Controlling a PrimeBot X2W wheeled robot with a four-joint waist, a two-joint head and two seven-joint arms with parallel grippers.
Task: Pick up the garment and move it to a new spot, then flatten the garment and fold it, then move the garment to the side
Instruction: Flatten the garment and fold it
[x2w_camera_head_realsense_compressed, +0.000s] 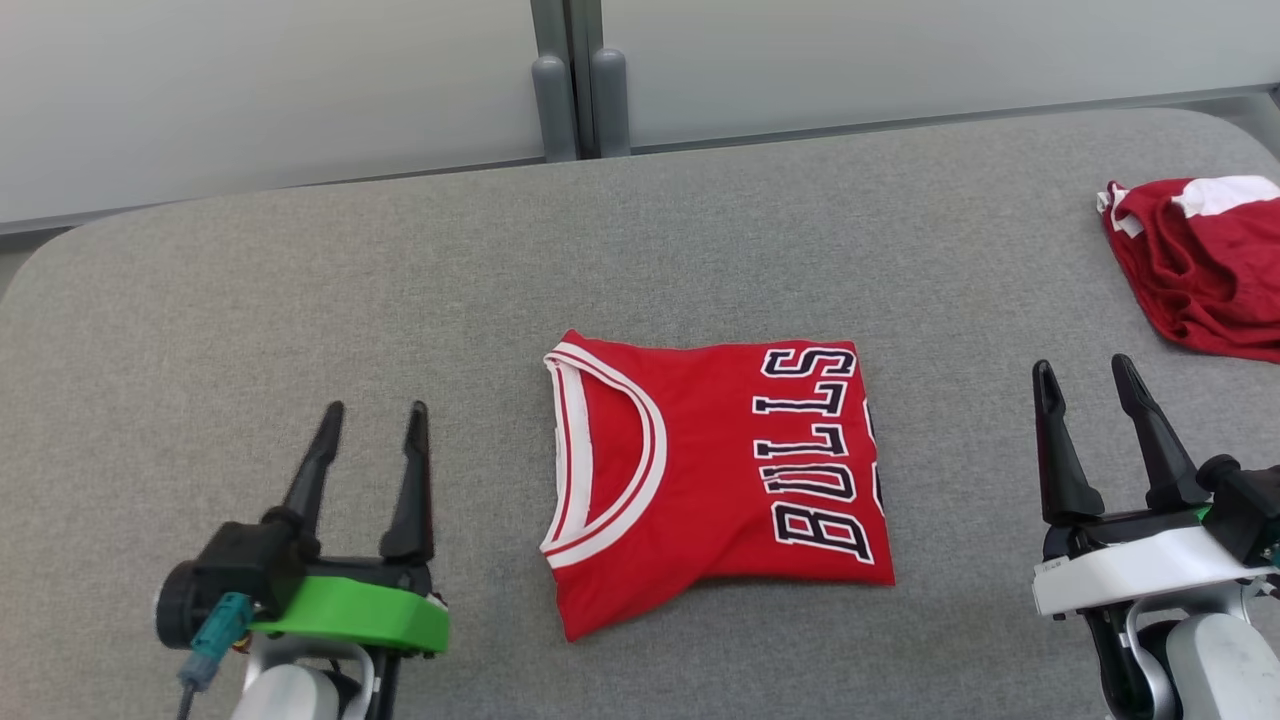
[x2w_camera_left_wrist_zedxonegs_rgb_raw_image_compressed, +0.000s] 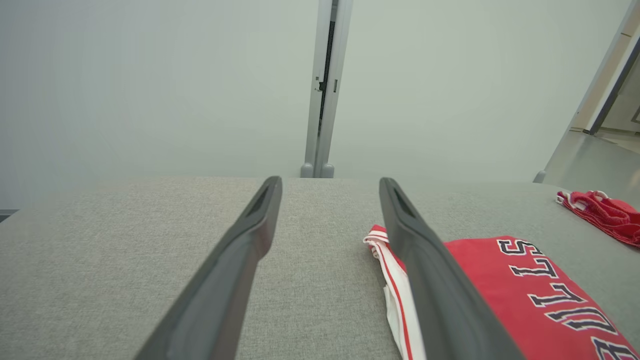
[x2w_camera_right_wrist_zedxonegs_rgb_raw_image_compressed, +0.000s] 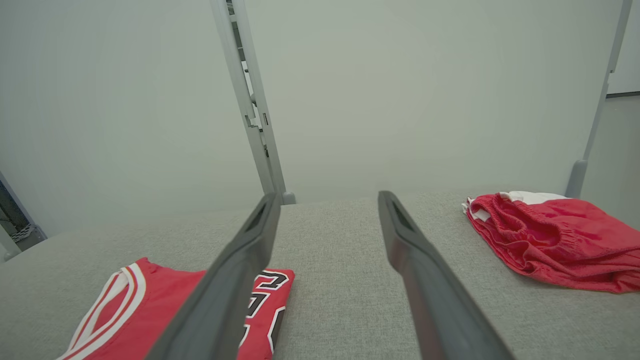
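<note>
- Roughly midway along the grey padded surface (x2w_camera_head_realsense_compressed: 300, 300), closer to its near edge than its far one in the head view, the garment (x2w_camera_head_realsense_compressed: 715, 470) lies folded into a neat, flat rectangle.
- It is a red jersey with a white-and-red striped neckline toward the surface's left edge and "BULLS" in dark, white-outlined letters running sideways along the side toward the right edge.
- Left pincer (x2w_camera_head_realsense_compressed: 376, 408) hovers near the near-left corner, fingers spread and holding nothing, apart from the garment.
- Right pincer (x2w_camera_head_realsense_compressed: 1082, 362) sits near the near-right corner, likewise open and empty.
- A second red garment (x2w_camera_head_realsense_compressed: 1200, 270) with white parts lies crumpled at the right edge.
- From the left wrist, the left pincer (x2w_camera_left_wrist_zedxonegs_rgb_raw_image_compressed: 330, 181) stands wide over bare surface (x2w_camera_left_wrist_zedxonegs_rgb_raw_image_compressed: 125, 250); the garment (x2w_camera_left_wrist_zedxonegs_rgb_raw_image_compressed: 525, 290) lies beside its right finger, striped trim nearest.
- From the right wrist, the right pincer (x2w_camera_right_wrist_zedxonegs_rgb_raw_image_compressed: 328, 195) gapes over bare fabric; the garment (x2w_camera_right_wrist_zedxonegs_rgb_raw_image_compressed: 150, 310) lies lower left, the second red garment (x2w_camera_right_wrist_zedxonegs_rgb_raw_image_compressed: 550, 240) upper right.
</note>
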